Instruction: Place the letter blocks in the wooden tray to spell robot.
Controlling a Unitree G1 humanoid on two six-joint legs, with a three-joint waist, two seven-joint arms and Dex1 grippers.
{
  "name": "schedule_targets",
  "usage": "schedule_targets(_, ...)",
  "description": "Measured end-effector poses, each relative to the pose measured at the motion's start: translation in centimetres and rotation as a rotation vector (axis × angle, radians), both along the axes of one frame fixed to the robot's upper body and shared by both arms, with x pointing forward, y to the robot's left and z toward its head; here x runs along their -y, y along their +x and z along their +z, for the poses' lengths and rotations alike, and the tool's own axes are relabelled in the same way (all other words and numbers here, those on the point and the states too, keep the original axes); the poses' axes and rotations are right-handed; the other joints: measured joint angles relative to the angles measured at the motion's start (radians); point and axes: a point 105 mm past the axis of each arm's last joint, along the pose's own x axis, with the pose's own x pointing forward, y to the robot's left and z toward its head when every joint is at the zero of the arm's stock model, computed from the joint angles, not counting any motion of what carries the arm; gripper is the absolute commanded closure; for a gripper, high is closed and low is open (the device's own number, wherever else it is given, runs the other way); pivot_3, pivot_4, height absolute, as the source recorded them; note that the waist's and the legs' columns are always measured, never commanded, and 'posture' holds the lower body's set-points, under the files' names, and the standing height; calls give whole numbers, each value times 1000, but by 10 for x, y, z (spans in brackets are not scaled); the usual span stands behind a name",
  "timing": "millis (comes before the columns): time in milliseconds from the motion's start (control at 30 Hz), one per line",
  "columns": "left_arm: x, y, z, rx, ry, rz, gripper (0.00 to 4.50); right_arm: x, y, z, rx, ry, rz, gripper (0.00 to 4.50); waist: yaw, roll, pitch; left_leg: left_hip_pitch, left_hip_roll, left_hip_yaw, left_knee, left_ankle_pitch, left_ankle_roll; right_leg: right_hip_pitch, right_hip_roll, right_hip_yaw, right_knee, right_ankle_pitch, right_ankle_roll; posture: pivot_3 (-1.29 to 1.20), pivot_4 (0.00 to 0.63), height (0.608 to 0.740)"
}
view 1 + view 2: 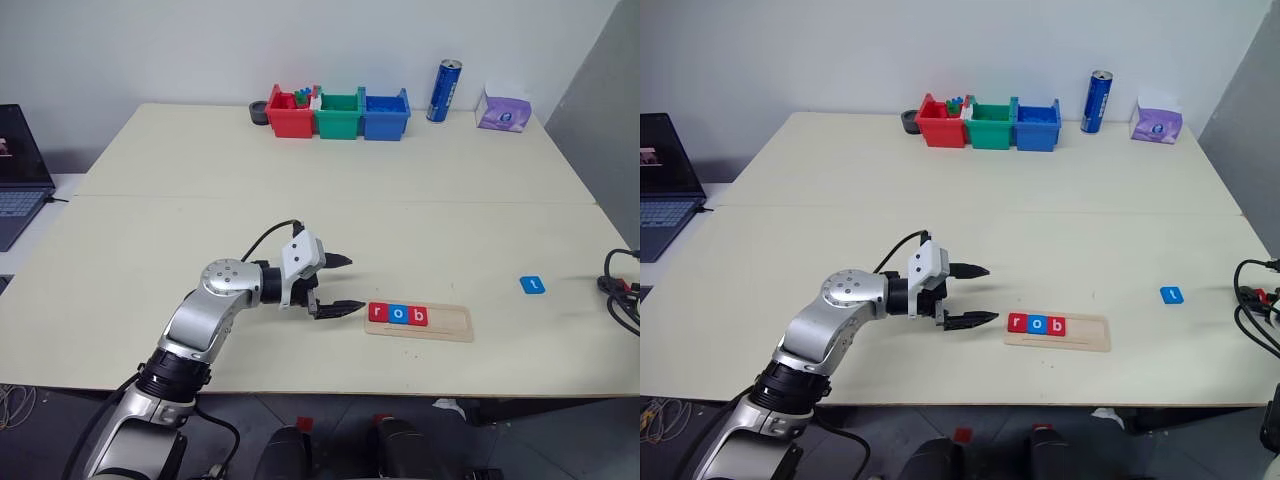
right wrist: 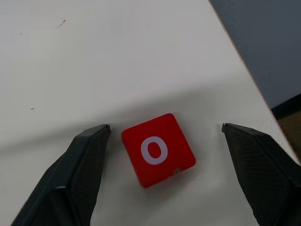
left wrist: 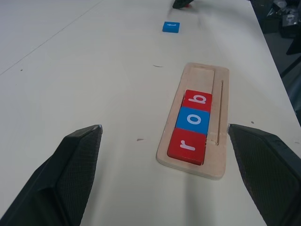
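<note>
The wooden tray [image 1: 445,323] lies near the table's front edge. Its left part holds three letter blocks: a red "r" [image 1: 377,312], a blue "o" [image 1: 398,314] and a red "b" [image 1: 419,316]. My left gripper [image 1: 353,283] hovers just left of the tray, open and empty, pointing at its end [image 3: 202,75]. A blue "t" block [image 1: 532,285] lies alone further right. In the right wrist view a red "o" block [image 2: 157,149] lies flat on the table between the spread fingers of my right gripper [image 2: 165,125], which is open, with a gap on both sides.
Red [image 1: 292,117], green [image 1: 338,117] and blue [image 1: 384,117] bins stand at the back, beside a blue can [image 1: 443,90] and a tissue pack [image 1: 503,110]. A laptop [image 1: 20,170] sits far left, cables [image 1: 622,290] far right. The table edge [image 2: 244,70] runs close to the red "o" block.
</note>
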Motion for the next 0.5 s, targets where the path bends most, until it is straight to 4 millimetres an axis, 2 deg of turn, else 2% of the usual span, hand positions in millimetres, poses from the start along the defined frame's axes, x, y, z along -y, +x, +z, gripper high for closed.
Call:
schedule_targets(167,0,0,0,0,1,0,0,1,-3,-3,8,22,-12,3028,5,0,0,1,0,-3,1,0,0,4,0,-1,-1,0,0,0,150,740)
schedule_targets(367,-2,0,0,1,6,5,0,-3,-12,-2,-2,1,46,3054,6,0,0,2,0,-4,1,0,0,5,0,-2,-2,0,0,0,150,740)
schedule_targets(500,-5,0,-3,-6,12,16,0,-30,-28,-3,-13,-14,158,3054,4,0,0,2,1,-6,0,0,0,5,0,-3,-1,0,1,0,150,740)
